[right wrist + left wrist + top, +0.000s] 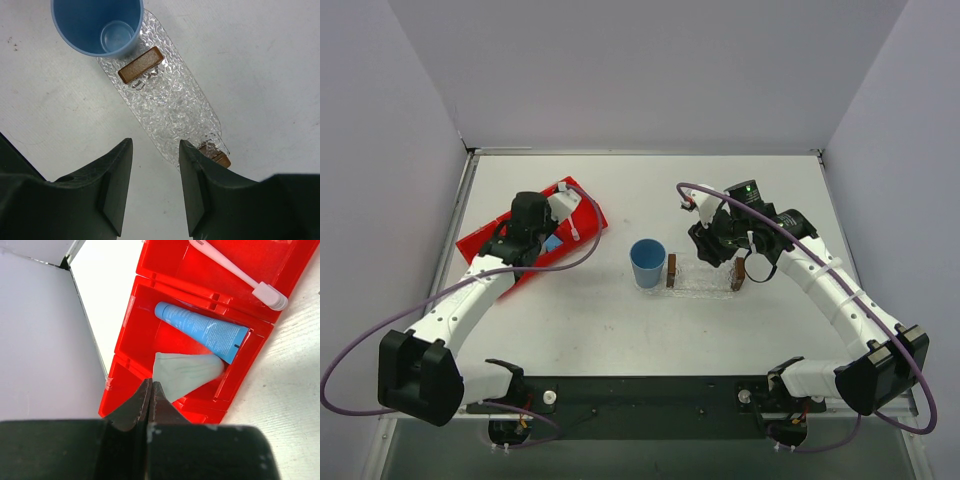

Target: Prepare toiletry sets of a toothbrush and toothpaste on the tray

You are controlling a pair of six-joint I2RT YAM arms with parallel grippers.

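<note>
Left jaws: closed, tips at pale toothpaste tube (185, 375) | red bin (142, 340), frame centre: blue toothpaste tube (202, 330) alongside, toothbrush (235, 275) upper right | right jaws: open above clear tray (170, 100) | blue cup (95, 25) upper left, on tray end.

Toothpaste (202, 332) lies in bin (131, 325), left of tray (705, 281).

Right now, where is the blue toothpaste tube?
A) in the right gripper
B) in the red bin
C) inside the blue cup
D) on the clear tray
B: the left wrist view shows the blue toothpaste tube lying in a compartment of the red bin, next to a pale tube.
</note>
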